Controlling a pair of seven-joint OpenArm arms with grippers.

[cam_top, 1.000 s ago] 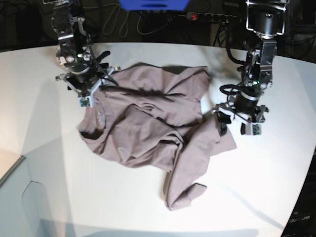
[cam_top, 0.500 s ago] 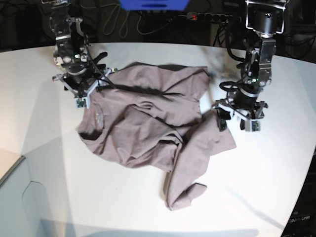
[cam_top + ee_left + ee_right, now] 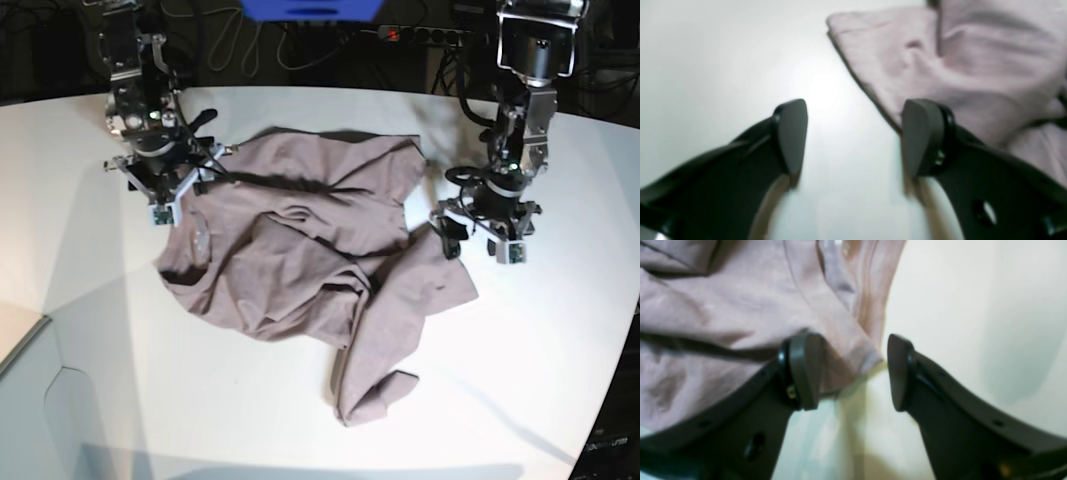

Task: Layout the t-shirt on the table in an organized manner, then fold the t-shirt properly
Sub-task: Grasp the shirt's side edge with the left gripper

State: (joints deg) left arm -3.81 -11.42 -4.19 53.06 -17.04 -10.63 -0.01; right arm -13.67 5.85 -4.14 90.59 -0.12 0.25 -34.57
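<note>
Crumpled t-shirt (image 3: 310, 260) mid-frame on table (image 3: 80, 300). Left gripper (image 3: 480, 238) and right gripper (image 3: 176, 198) jaws apart, empty, beside cloth edges. Risk: pinching several bunched layers, dragging wrinkles instead of spreading.

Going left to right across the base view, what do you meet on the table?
Right gripper → t-shirt → left gripper, all over the white table.
</note>
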